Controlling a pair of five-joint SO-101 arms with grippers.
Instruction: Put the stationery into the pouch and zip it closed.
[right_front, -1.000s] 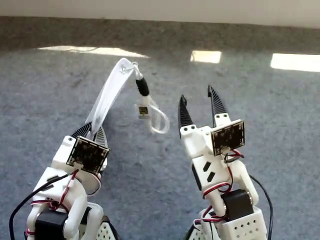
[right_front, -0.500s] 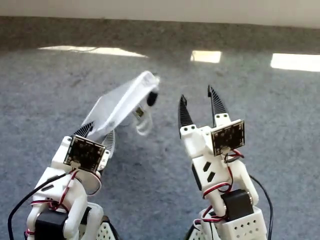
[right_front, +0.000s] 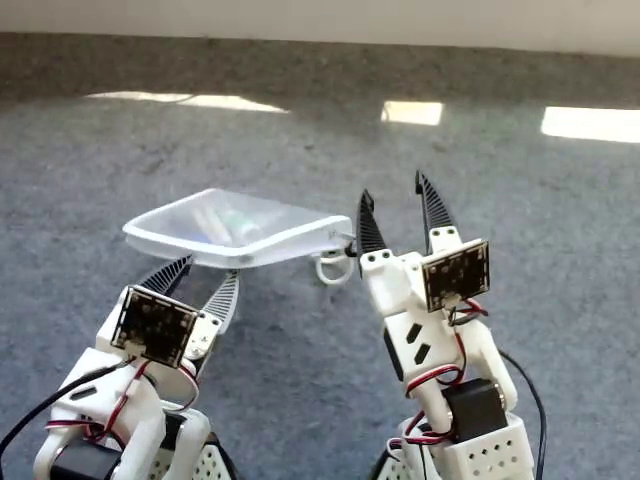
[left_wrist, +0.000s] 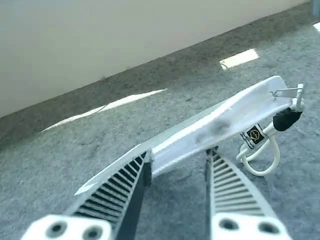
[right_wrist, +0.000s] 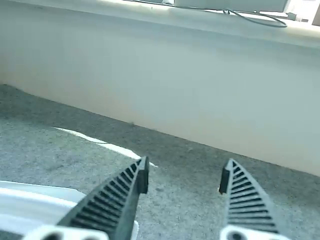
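A translucent white pouch (right_front: 235, 228) is nearly level in the air just beyond my left gripper (right_front: 208, 270), with stationery (right_front: 225, 222) faintly showing through its side. Its white wrist loop (right_front: 333, 268) hangs at the end nearest my right gripper (right_front: 400, 205). In the left wrist view the pouch (left_wrist: 225, 122) stretches across the tips of my left gripper (left_wrist: 177, 155), whose jaws stand partly apart, so it is part open. The loop and a black pull (left_wrist: 282, 119) sit at the pouch's far end. My right gripper (right_wrist: 182, 175) is open and holds nothing, with the pouch's edge (right_wrist: 30, 205) beside it.
Grey carpet-like table surface (right_front: 520, 200) runs all around, with bright light patches (right_front: 590, 124) at the back. A pale wall (right_wrist: 200, 75) rises behind the table's far edge.
The pouch, held up on end by my left gripper a second ago, has tipped over toward the right and is now nearly level in the air. My left gripper opened and drew back. The right arm stayed still.
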